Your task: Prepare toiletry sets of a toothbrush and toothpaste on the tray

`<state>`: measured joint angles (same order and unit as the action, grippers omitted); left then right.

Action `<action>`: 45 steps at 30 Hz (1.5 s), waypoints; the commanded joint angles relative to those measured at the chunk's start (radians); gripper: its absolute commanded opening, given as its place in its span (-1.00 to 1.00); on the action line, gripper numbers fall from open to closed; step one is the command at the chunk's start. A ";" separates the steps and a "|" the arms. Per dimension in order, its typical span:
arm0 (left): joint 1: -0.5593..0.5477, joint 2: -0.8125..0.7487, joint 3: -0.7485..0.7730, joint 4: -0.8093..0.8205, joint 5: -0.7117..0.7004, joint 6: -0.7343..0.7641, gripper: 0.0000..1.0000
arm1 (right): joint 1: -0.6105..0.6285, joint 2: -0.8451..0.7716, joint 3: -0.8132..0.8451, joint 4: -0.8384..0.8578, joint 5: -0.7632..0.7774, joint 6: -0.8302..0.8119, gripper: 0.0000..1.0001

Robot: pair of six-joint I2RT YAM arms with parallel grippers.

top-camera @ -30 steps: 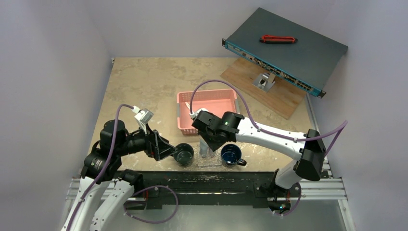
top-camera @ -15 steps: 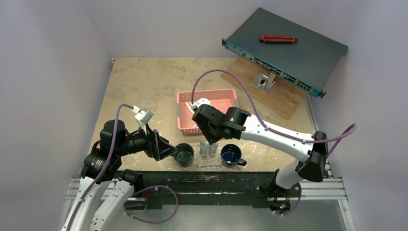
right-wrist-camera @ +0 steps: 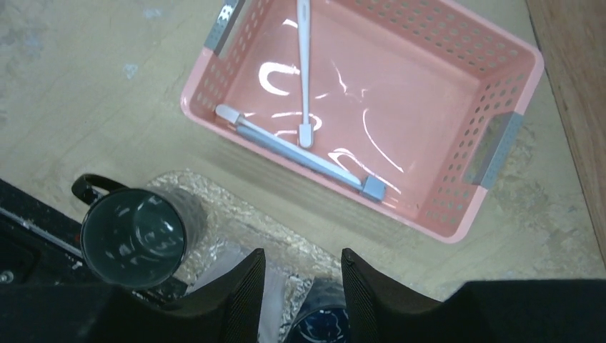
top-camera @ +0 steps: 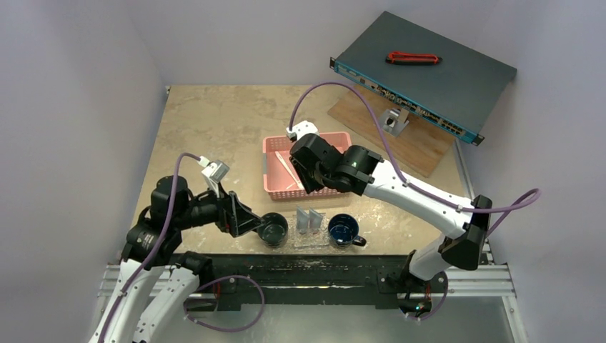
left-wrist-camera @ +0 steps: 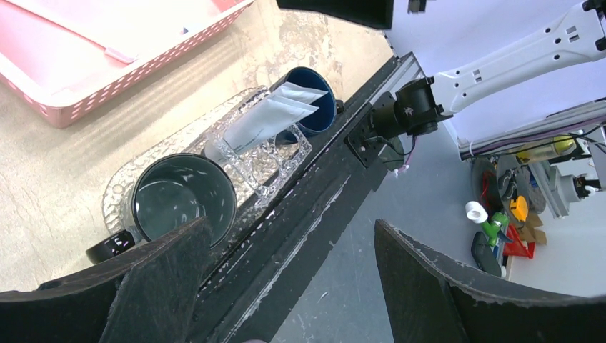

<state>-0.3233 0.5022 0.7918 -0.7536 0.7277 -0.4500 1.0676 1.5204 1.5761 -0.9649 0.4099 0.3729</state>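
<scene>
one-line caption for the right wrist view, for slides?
Two slim toothbrushes lie in the pink slotted plastic basket, beyond the right hand.

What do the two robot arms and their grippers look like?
Both arms have white links with black joints and black wrist housings. A purple cable loops from each wrist to its base. The left gripper and the right gripper each have two broad, matte black fingers. A small white camera block sits on each wrist.

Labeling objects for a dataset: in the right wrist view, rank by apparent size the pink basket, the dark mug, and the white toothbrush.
1. pink basket, clearly largest.
2. dark mug and white toothbrush: unsure; the toothbrush is longer but far slimmer.
</scene>
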 commanded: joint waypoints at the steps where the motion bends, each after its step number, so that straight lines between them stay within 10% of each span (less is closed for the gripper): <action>1: -0.003 0.012 -0.004 0.020 0.001 0.015 0.67 | -0.052 0.035 0.044 0.115 -0.063 -0.059 -0.08; 45: -0.003 0.064 0.000 0.008 -0.031 0.020 1.00 | -0.293 0.667 0.203 0.474 -0.348 -0.185 -0.02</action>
<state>-0.3233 0.5598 0.7898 -0.7582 0.7017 -0.4496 0.7887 2.1654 1.7329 -0.5327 0.0910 0.2031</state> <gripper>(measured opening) 0.998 0.495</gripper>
